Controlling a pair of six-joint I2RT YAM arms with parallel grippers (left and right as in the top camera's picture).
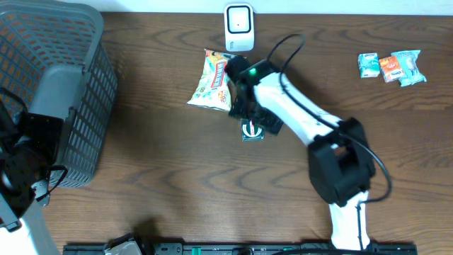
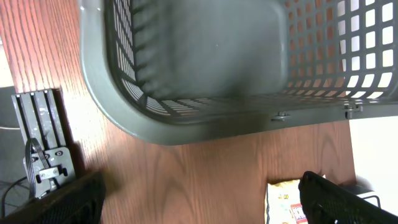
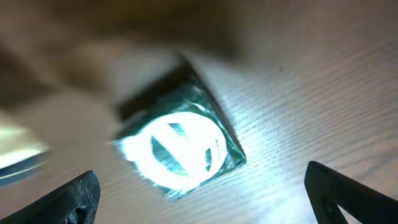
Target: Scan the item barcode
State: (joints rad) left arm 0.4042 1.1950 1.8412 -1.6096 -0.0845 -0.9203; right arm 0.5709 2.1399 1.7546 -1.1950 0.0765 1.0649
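A small teal packet [image 1: 253, 132] with a white round mark lies flat on the wooden table, just right of a yellow snack bag [image 1: 212, 81]. My right gripper [image 1: 249, 119] hovers directly over this packet [image 3: 180, 149], which shows brightly lit in the right wrist view. The right gripper [image 3: 202, 180] is open, with one finger on each side and nothing between them. A white barcode scanner [image 1: 238, 19] stands at the table's far edge. My left gripper [image 2: 202, 193] is open and empty near the front of the basket.
A large grey mesh basket [image 1: 71, 42] fills the left of the table; its near wall [image 2: 186, 118] shows in the left wrist view. Three small packets [image 1: 389, 67] lie at the far right. The snack bag's corner [image 2: 283, 202] shows by the left gripper's right finger.
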